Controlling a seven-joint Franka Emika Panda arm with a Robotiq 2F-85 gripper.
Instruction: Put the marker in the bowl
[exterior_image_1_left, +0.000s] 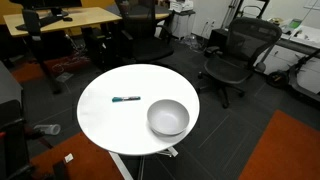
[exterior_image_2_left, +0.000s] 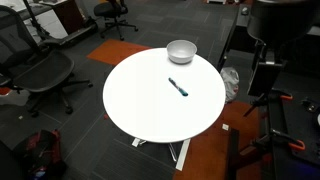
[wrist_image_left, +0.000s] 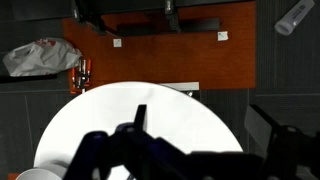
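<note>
**Marker (exterior_image_1_left: 126, 99) on the worktop (exterior_image_1_left: 100, 120), outside the bowl (exterior_image_1_left: 168, 117)**

In an exterior view I see the marker lying flat, left of the frame's centre, on the round white worktop. The bowl stands near it toward the lower right, not touching. In the wrist view my pincer (wrist_image_left: 190, 150) is a dark blurred mass along the bottom edge, over the worktop. I cannot tell how wide its jaws stand. Black office chairs (exterior_image_1_left: 232, 55) stand on the floor behind.

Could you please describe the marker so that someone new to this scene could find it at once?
Find the round white table among the office chairs. Two things lie on it: a wide pale bowl and, apart from it, the marker. It is the thin dark stick with a teal section, lying flat.
</note>
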